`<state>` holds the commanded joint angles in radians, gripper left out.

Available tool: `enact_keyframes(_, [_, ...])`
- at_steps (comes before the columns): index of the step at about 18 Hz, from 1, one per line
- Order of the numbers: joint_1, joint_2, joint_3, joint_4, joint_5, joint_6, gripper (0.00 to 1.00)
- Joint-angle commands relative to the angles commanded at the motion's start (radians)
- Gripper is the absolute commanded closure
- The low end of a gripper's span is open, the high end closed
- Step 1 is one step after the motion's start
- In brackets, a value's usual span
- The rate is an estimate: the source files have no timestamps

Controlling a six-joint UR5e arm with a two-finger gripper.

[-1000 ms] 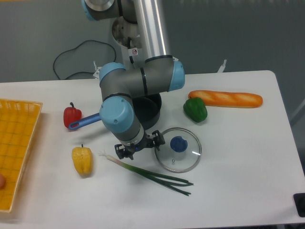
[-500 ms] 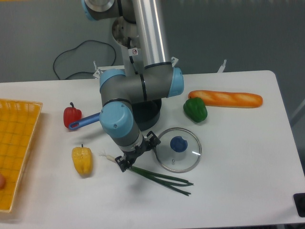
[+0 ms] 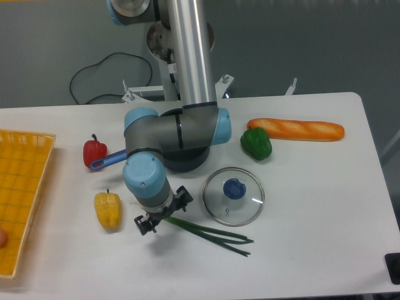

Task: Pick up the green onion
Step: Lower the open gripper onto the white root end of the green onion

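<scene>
Gripper (image 3: 161,214) lower and further left than a second ago, now over white end of onion (image 3: 212,232). Onion flat on table (image 3: 312,206), between yellow pepper (image 3: 107,210) and lid (image 3: 233,195). Jaws open; nothing gripped. Probably lowering for grasp.

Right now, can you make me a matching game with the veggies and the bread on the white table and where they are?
Things:
1. small red bell pepper
2. yellow bell pepper
3. long orange-brown baguette
4. thin green onion

Places:
A. right, next to the green bell pepper
B. under the gripper
C. by the blue handle
D. left of the gripper

Pairs: 1-C, 2-D, 3-A, 4-B
</scene>
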<state>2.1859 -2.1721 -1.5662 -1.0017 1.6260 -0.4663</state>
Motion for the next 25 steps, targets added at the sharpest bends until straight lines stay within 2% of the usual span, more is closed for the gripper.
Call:
enact_keyframes(11, [0.0, 0.008, -0.028, -0.002, -0.017, 0.025, 0.02])
enact_keyframes(13, [0.0, 0.011, -0.044, 0.0, -0.015, 0.026, 0.06])
enact_keyframes(17, [0.0, 0.009, -0.044, 0.002, -0.015, 0.026, 0.09])
enact_keyframes(20, [0.0, 0.009, -0.044, 0.002, -0.018, 0.023, 0.19])
enact_keyframes(23, [0.0, 0.008, -0.049, 0.002, -0.018, 0.025, 0.19])
enact_keyframes(25, [0.0, 0.008, -0.049, 0.003, -0.02, 0.025, 0.28])
